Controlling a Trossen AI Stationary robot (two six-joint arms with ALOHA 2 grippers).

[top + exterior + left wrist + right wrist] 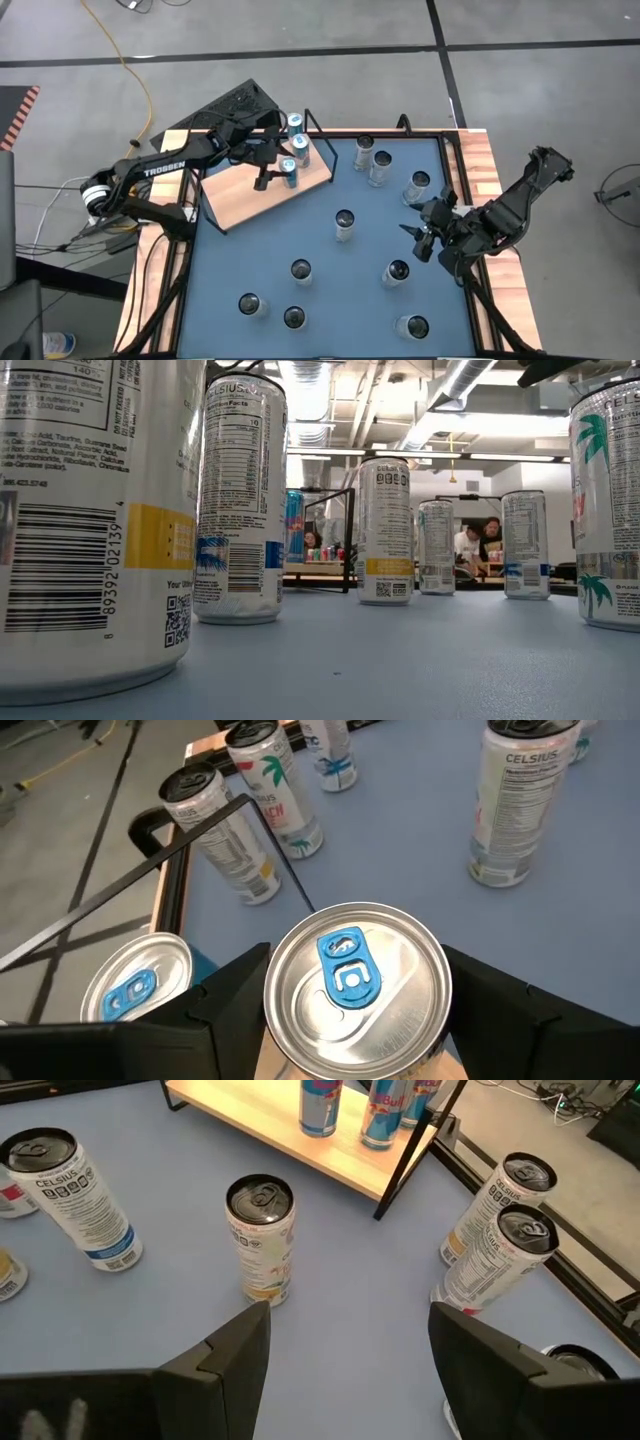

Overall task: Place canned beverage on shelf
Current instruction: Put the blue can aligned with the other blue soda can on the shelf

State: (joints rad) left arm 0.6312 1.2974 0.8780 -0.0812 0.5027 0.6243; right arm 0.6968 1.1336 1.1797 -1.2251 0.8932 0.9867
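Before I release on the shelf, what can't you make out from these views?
- Left gripper around blue-tab can: the can's base and the shelf under it are hidden in the left wrist view by the can top.
- High view: that contact is too small.
- Low view: near cans block the shelf.

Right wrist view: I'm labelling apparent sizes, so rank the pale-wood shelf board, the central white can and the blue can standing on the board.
1. Pale-wood shelf board.
2. Central white can.
3. Blue can, farther off and cropped, so unsure.
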